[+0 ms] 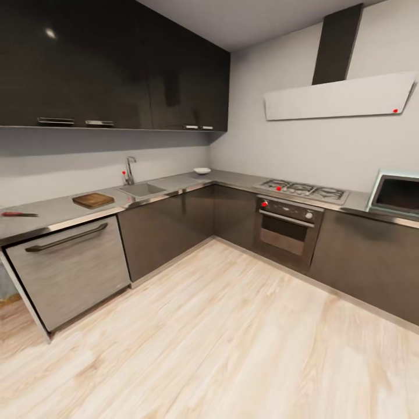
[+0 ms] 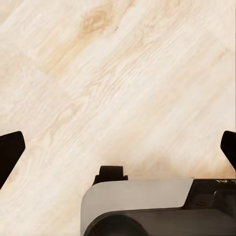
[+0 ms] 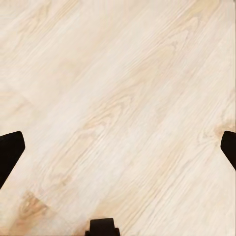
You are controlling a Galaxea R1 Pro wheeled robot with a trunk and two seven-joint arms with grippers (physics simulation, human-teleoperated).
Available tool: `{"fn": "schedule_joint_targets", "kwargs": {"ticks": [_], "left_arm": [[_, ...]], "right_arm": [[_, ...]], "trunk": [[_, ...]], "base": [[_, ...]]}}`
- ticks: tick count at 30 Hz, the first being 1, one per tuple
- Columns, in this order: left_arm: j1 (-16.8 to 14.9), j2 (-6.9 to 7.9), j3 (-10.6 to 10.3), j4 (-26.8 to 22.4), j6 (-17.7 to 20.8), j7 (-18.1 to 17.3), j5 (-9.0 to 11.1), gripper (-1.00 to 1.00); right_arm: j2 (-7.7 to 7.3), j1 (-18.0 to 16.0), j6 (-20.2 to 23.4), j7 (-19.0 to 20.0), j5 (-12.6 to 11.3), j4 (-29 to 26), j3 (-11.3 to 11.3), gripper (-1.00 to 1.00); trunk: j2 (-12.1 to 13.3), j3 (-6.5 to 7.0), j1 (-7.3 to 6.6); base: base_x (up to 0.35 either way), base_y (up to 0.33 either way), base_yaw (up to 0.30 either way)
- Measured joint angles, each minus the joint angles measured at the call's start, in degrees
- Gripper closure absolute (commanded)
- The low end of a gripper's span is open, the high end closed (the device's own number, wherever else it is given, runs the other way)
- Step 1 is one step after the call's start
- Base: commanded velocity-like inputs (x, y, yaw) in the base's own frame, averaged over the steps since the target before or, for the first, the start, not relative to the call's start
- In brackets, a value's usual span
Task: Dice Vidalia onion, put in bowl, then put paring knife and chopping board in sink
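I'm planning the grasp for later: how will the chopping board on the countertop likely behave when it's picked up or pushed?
The chopping board looks like a flat wooden slab, so probably stiff, not floppy. It lies flat on the smooth grey countertop, so a push would likely slide it rather than tip or roll it. Its low profile may make a top grasp awkward.

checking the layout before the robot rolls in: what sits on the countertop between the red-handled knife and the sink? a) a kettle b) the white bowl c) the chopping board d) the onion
c: in the head view the brown chopping board lies on the grey countertop, with the paring knife on its far side from the sink; the white bowl sits past the sink, toward the corner.
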Motion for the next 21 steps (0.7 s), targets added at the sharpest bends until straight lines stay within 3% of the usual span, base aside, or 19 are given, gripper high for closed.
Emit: {"fn": "schedule_joint_targets", "kwargs": {"ticks": [13,21], "left_arm": [[0.0,0.00,0.0,0.1,0.0,0.1,0.0,-1.00],[0.0,0.01,0.0,0.3,0.0,0.0,1.4,-1.00]], "right_arm": [[0.05,0.0,0.0,0.0,0.0,0.0,0.1,-1.00],[0.08,0.0,0.0,0.0,0.0,0.0,0.1,-1.00]], "trunk": [[0.0,0.00,0.00],[0.0,0.00,0.00]], "base": [[0.315,-0.014,0.245],[0.315,-0.115,0.245]]}}
